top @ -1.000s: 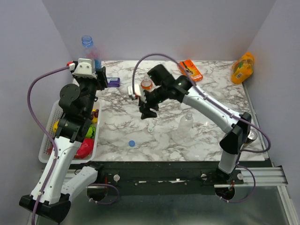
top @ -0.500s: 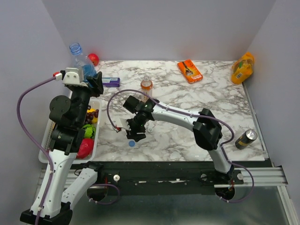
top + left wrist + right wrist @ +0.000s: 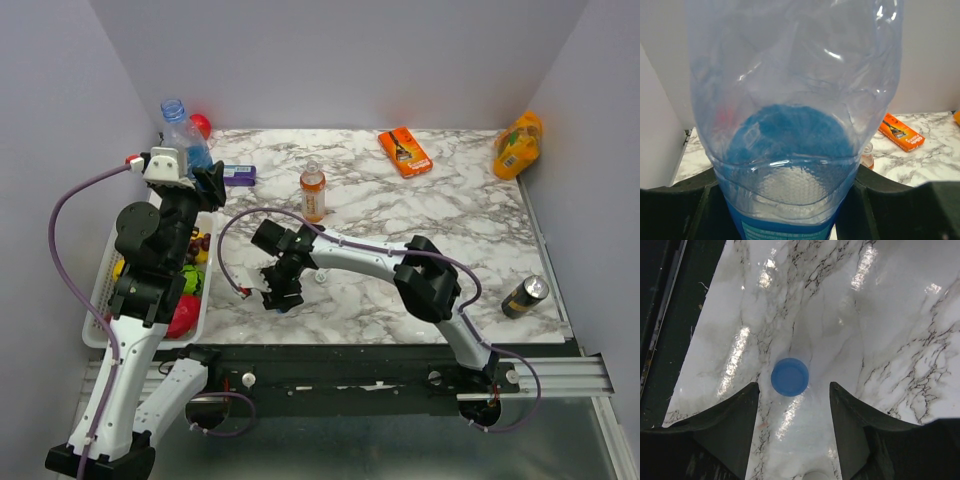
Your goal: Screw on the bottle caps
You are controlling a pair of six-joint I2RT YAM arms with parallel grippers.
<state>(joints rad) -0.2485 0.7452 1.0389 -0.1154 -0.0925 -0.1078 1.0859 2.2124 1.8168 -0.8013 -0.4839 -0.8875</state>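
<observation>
The right gripper (image 3: 281, 293) has swung forward from beside the orange bottle (image 3: 313, 192) and now hangs directly over the blue cap (image 3: 790, 376), jaws slightly narrower, one either side of it. Its arm has uncovered a can (image 3: 524, 295) far right of the cap. The left gripper (image 3: 198, 170) has shifted, tilting its bottle (image 3: 180, 125)

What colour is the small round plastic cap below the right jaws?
Solid blue cap; right wrist view.
</observation>
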